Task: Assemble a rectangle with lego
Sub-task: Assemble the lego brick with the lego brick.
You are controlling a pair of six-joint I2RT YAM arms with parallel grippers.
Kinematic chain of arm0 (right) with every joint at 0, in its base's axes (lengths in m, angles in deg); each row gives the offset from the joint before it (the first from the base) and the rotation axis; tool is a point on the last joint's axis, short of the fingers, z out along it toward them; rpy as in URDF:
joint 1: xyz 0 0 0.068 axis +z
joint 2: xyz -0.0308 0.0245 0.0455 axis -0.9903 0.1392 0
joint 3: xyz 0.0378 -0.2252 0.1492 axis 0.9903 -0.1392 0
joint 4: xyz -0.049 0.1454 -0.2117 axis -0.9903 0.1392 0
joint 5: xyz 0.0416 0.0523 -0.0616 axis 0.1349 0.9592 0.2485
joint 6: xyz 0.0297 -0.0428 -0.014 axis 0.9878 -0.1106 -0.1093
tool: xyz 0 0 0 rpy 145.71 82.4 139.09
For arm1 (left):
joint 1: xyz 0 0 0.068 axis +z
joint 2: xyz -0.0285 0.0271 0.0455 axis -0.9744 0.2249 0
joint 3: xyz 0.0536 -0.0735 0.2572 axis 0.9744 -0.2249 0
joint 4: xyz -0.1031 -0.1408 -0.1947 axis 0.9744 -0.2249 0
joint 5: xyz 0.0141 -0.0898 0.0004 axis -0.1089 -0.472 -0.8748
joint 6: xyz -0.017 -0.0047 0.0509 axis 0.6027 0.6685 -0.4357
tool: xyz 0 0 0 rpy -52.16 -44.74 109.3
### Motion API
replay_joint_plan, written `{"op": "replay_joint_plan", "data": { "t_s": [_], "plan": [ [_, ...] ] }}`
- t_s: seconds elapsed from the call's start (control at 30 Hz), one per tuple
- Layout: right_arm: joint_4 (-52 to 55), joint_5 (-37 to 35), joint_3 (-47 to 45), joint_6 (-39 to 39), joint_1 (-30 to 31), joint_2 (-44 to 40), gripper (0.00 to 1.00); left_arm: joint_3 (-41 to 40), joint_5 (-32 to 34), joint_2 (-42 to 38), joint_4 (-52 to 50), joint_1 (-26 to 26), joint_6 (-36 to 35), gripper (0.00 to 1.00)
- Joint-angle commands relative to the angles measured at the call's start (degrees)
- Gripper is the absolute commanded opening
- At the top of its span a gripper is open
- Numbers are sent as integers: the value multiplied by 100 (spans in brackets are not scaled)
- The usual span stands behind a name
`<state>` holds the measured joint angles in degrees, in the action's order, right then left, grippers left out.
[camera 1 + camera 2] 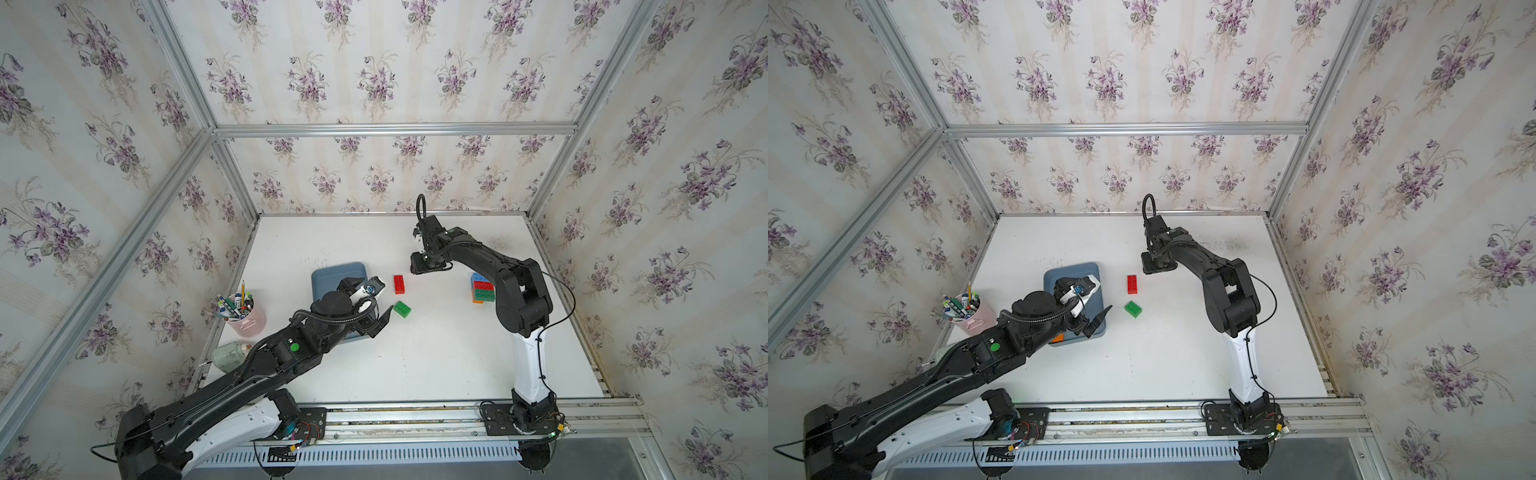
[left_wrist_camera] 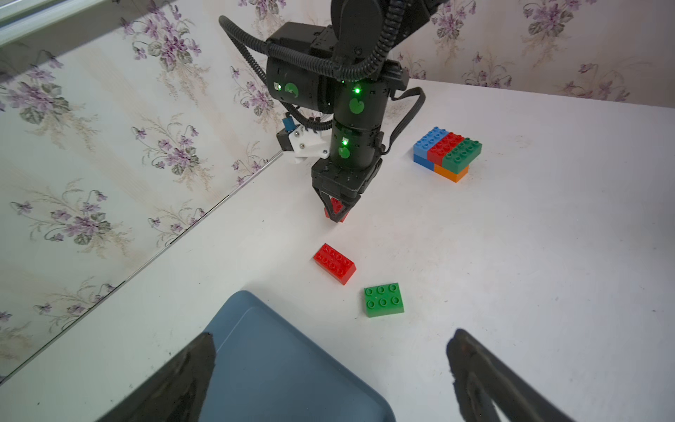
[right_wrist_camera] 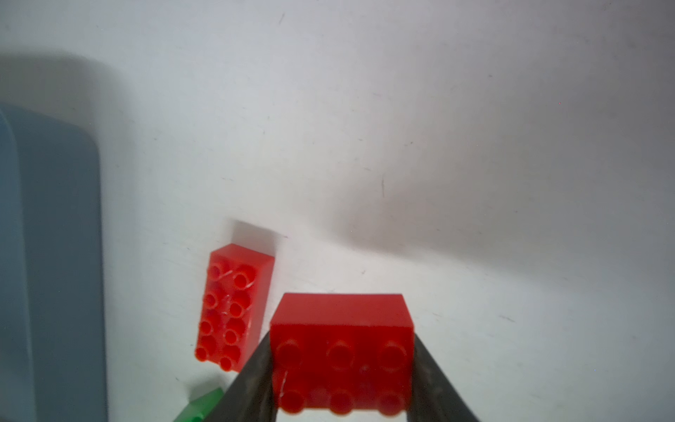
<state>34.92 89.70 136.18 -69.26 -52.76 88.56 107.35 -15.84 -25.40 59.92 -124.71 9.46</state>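
My right gripper [image 3: 342, 365] is shut on a red lego brick [image 3: 342, 329], one jaw on each short side. The left wrist view shows that gripper [image 2: 336, 215] pointing straight down at the table. Near it lie a loose red oblong brick [image 1: 399, 284] [image 2: 334, 263] and a green brick [image 1: 402, 309] [image 2: 384, 299]. A joined block [image 1: 482, 287] [image 2: 447, 151] stands to the right: light blue, red and green bricks on blue and orange ones. My left gripper [image 1: 378, 293] [image 2: 333, 334] hangs open and empty over the tray's corner, short of the green brick.
The blue-grey tray [image 1: 332, 274] [image 2: 277, 365] lies left of the loose bricks, partly under my left arm. Something orange [image 1: 1057, 337] shows on it under that arm. A pink cup of pens [image 1: 245, 316] and a bottle [image 1: 228, 355] stand at the table's left edge.
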Motion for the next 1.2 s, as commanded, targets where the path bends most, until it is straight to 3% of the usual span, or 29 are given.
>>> {"op": "replay_joint_plan", "data": {
  "t_s": [0.0,0.3,0.57,1.17],
  "plan": [
    [122,200,258,806,224,190,38,40,495,-30,66,-3,75,100],
    [621,25,1334,1220,697,920,38,103,714,-20,-30,-2,76,100],
    [876,-316,1449,893,698,1083,38,106,725,-31,-31,-2,48,100],
    [1410,-547,2069,1042,684,1426,38,120,767,-37,-39,-2,57,100]
  ]
}}
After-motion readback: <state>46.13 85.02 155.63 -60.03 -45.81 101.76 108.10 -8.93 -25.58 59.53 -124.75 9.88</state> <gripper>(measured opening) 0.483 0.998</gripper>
